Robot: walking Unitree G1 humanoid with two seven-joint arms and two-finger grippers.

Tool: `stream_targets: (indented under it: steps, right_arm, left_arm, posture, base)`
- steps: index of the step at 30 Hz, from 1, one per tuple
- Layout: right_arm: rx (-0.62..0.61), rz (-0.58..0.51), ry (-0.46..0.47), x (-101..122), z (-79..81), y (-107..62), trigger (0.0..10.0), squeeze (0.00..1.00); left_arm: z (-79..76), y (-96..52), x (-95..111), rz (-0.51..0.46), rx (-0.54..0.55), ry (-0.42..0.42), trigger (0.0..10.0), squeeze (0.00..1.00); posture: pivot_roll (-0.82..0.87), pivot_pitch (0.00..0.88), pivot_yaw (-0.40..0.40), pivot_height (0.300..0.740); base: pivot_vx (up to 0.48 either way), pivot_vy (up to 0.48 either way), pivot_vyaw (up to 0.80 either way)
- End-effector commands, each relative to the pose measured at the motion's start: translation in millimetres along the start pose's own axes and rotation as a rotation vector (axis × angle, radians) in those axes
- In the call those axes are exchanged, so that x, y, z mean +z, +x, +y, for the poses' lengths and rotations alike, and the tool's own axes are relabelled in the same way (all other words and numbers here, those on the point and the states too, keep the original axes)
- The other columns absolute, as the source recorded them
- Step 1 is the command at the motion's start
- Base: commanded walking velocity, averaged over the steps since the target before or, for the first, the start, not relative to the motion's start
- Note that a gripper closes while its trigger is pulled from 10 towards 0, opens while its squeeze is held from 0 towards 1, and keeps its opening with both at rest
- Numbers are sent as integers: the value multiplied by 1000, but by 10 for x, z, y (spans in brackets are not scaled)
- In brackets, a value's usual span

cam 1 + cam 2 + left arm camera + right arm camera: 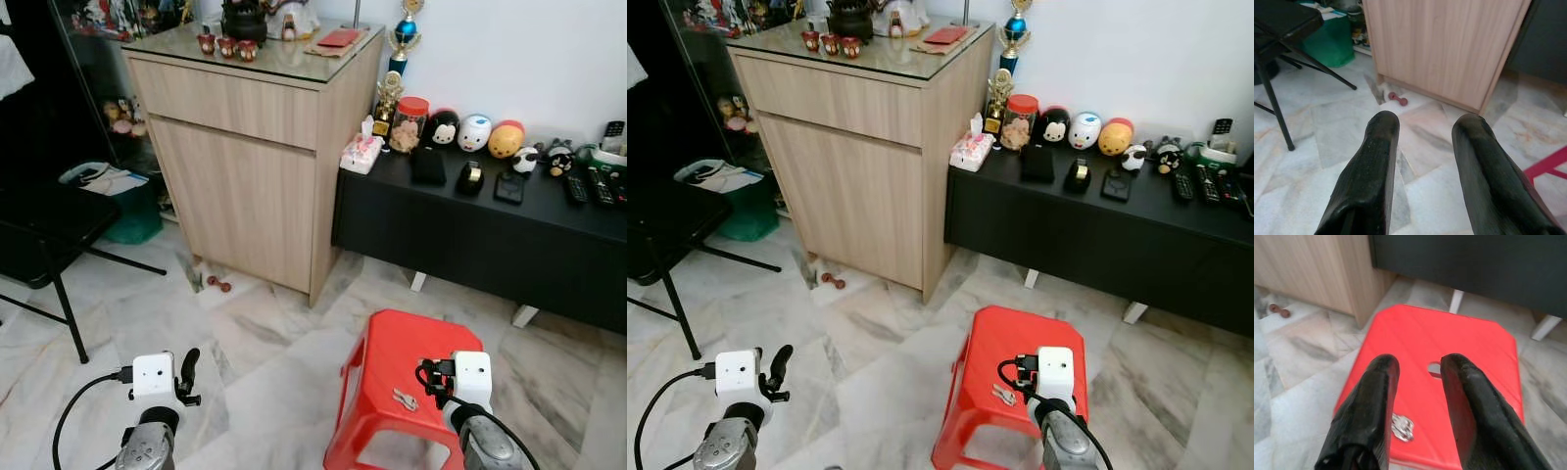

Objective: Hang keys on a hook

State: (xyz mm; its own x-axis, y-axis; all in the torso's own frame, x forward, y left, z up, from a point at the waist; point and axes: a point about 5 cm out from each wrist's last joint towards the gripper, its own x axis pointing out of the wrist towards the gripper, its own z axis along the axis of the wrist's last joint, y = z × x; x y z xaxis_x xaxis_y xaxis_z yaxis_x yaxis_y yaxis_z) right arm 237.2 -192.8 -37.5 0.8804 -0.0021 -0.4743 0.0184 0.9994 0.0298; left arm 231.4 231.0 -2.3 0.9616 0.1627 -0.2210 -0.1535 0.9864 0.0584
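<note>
A small bunch of silver keys lies on the near part of a red plastic stool. My right gripper hovers just above the stool's near edge, open, with the keys showing low between its fingers, close to one finger. My left gripper is open over the marble floor to the left, holding nothing. No hook can be made out.
A wooden cabinet with a glass top stands ahead at the left. A low black bench along the wall carries figurines, remotes and a tissue box. A black folding chair stands at the far left. A small red dumbbell lies by the cabinet.
</note>
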Motion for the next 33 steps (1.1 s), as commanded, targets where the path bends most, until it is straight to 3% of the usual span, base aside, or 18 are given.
stream_targets:
  steps: [1,6,33]
  right_arm:
    - [-14,28,-6,-16,-35,3,10000,0]
    - [-12,24,-10,-8,-27,7,10000,0]
    - [15,33,-51,-29,-6,0,10000,0]
  left_arm:
    - [-2,2,-15,14,-2,-6,10000,0]
    - [-11,7,-9,13,-5,-7,10000,0]
    - [-18,39,17,14,-11,12,10000,0]
  posture:
    - [-24,1,-64,668]
    - [-25,1,-64,639]
    - [-21,8,-68,639]
  base:
    - [0,0,0]
    - [0,0,0]
    - [0,0,0]
